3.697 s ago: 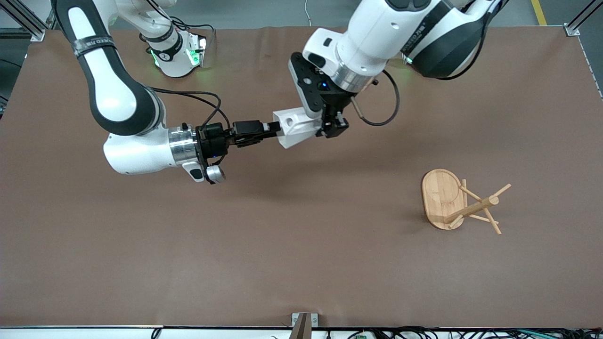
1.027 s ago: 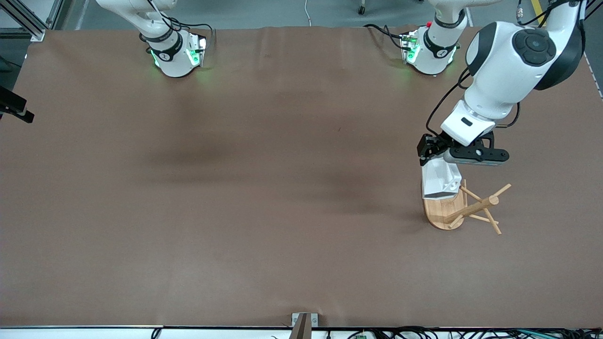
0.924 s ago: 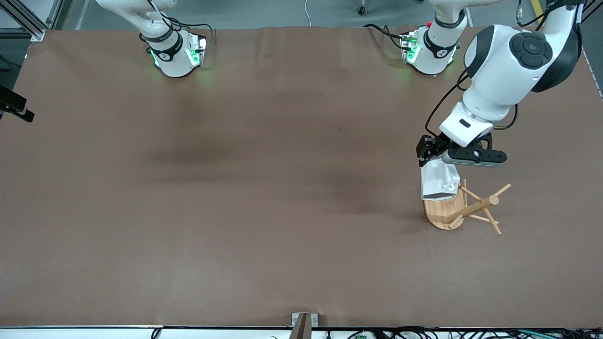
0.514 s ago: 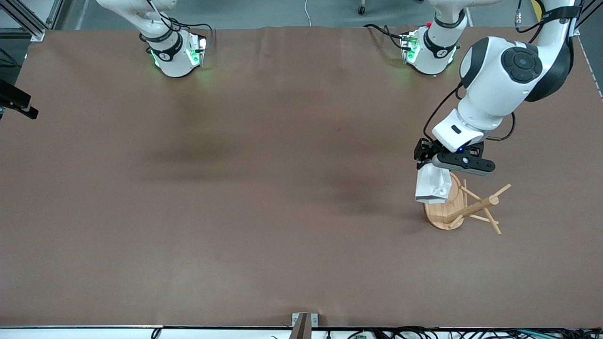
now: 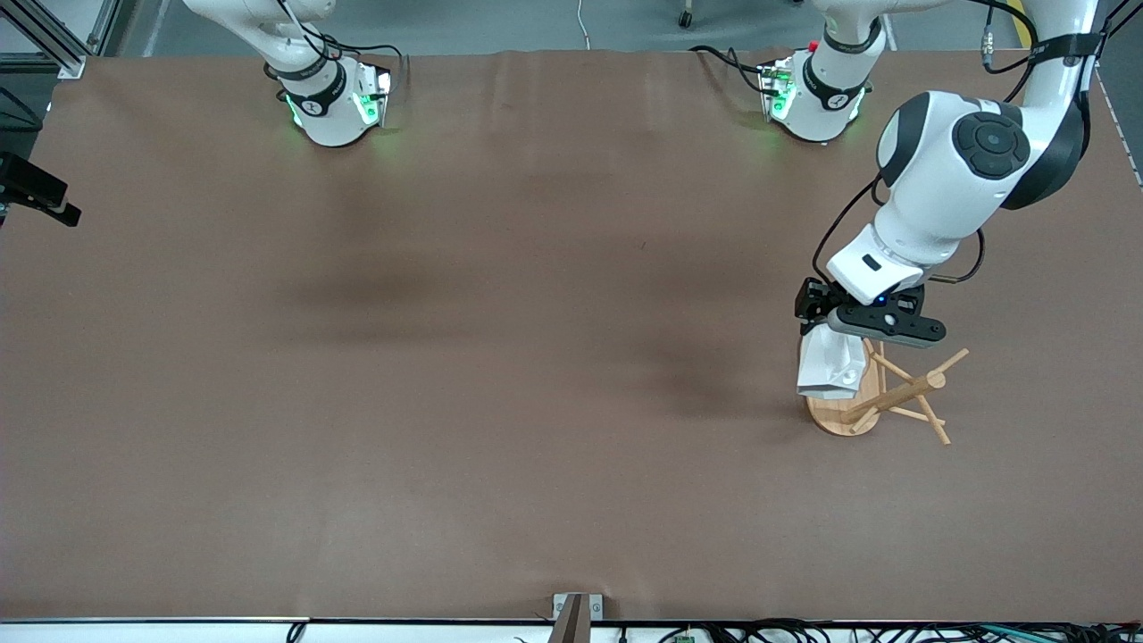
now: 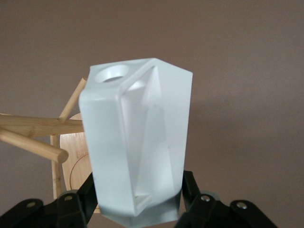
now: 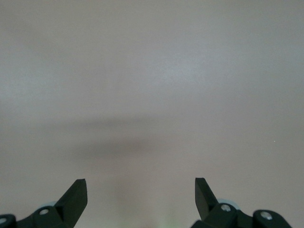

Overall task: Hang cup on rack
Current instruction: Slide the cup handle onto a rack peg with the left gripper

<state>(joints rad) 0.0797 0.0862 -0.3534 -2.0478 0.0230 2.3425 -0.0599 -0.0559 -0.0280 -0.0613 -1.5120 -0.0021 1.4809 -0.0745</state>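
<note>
Front view: left gripper (image 5: 826, 323) jaws clamp the cup (image 5: 830, 366) over the rack (image 5: 880, 393); right gripper (image 7: 141, 194) jaws parted.

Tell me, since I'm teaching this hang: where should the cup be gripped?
Probably as now: the left gripper clamps the cup across its narrow end, over the rack base. That likely suits because the holed tab faces away from the fingers, free for a peg. The right gripper waits open.

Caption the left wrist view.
Left gripper holding faceted white cup beside bamboo rack pegs.
</note>
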